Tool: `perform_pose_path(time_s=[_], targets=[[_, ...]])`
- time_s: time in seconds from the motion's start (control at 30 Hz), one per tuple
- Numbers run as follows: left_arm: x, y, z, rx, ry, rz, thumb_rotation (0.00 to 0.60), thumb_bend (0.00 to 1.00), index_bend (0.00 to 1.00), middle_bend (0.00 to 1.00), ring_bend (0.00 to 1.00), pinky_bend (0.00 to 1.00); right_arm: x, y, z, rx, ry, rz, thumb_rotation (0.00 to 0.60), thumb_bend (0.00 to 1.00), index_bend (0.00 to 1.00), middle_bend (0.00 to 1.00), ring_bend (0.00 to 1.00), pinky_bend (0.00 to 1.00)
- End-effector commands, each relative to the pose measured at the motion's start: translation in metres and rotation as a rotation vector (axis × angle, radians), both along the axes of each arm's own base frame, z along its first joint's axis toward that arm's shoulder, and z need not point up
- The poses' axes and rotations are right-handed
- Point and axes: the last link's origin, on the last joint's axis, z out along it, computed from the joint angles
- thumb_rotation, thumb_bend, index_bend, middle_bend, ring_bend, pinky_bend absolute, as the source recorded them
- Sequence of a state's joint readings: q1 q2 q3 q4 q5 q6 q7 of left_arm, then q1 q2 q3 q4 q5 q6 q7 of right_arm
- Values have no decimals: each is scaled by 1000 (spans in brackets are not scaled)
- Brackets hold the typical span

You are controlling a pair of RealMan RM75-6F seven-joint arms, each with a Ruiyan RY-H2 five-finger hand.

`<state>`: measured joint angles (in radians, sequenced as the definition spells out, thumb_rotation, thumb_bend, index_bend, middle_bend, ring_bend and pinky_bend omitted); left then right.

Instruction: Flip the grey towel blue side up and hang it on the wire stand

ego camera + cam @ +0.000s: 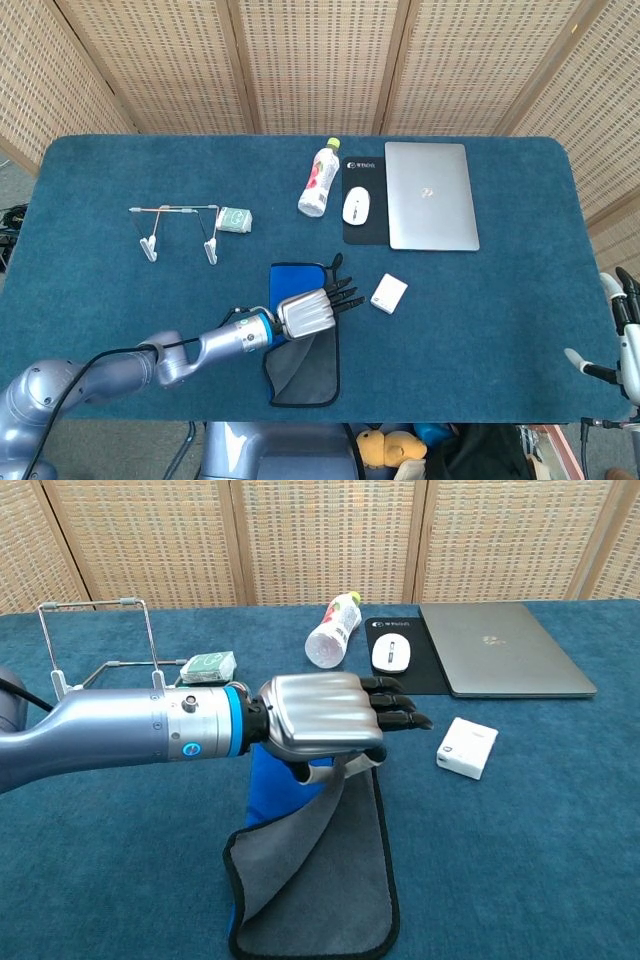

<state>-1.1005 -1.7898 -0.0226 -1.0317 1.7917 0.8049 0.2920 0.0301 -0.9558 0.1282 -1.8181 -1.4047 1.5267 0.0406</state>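
Note:
The towel lies near the table's front edge, half folded over itself. Its blue underside (296, 277) (268, 783) shows at the back left, and the grey side (306, 374) (325, 885) lies in front. My left hand (314, 311) (322, 715) pinches the towel's lifted edge under its palm and holds it above the towel's right side, fingers stretched toward the right. The wire stand (180, 226) (97, 632) stands bare at the back left. My right hand (622, 335) hovers at the table's front right corner, fingers apart, holding nothing.
A white box (389, 293) (467, 746) lies just right of the towel. Behind it lie a bottle on its side (319, 178) (333, 629), a mouse (357, 205) (392, 653) on a black pad, and a closed laptop (430, 195) (505, 650). A small green pack (235, 219) (208, 664) sits beside the stand.

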Motion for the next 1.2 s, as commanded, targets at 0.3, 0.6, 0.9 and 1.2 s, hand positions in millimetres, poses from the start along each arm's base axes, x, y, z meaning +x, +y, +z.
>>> perform_pose_path(time_s=[0.3, 0.6, 0.9, 1.2], targets=[[7, 1, 5, 0, -58, 37, 600, 335, 0, 0, 0, 0, 1, 2, 0, 6, -1, 9, 600, 0, 0, 0, 0, 0], [-17, -9, 62, -43, -79, 2, 600, 322, 39, 0, 0, 0, 3, 5, -2, 19, 4, 19, 600, 0, 0, 0, 0, 0], [-72, -38, 105, -167, -87, 140, 600, 286, 299, 0, 0, 0, 6, 10, -1, 13, 2, 28, 600, 0, 0, 0, 0, 0], [-85, -51, 96, -226, -89, 230, 600, 286, 360, 0, 0, 0, 7, 11, -4, 19, 7, 33, 600, 0, 0, 0, 0, 0]])
